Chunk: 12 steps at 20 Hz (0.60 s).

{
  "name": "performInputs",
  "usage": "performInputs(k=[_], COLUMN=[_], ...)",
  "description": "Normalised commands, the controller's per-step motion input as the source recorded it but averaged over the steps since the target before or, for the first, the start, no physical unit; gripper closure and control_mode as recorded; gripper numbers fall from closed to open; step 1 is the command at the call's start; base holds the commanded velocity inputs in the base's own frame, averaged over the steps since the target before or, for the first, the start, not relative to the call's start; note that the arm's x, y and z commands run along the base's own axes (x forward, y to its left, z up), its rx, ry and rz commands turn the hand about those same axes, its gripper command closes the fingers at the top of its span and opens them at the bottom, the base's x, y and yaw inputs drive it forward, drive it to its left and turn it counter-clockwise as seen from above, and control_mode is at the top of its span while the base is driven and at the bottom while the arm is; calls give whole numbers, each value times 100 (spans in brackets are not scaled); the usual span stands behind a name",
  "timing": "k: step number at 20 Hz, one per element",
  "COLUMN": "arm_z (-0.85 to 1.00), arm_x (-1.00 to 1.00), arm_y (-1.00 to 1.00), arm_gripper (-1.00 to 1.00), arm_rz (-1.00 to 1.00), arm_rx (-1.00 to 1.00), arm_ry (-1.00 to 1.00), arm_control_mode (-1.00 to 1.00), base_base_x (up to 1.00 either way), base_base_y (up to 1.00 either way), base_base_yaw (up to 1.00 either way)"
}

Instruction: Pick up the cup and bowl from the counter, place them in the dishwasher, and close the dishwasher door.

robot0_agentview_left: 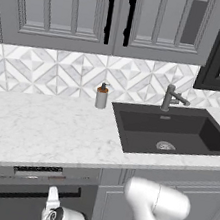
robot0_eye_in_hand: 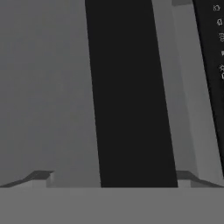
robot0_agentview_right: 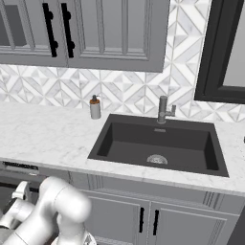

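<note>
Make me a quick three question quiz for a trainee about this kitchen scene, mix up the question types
1. True or false: the dishwasher door stands shut under the counter.
2. What stands on the counter left of the sink? A) soap dispenser B) kettle C) plate
3. Fill in: in the hand view, the open pincer faces the door's black ____.

Key: 1 false; 2 A, the soap dispenser; 3 handle.
</note>
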Motion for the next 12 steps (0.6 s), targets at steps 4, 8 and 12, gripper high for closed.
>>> performInputs(k=[4,8,12], arm_z=[-3,-13,-16], arm_x=[65,74,78], arm_y=[1,0,-4], arm_gripper=[-100,-100,-100], arm_rz=[0,0,0], arm_rx=[-6,-5,-1], arm_ry=[1,0,-1], arm_control_mode=[-100,-100,-100], base_base_x=[0,0,0], base_base_y=[0,0,0], base_base_yaw=[0,0,0])
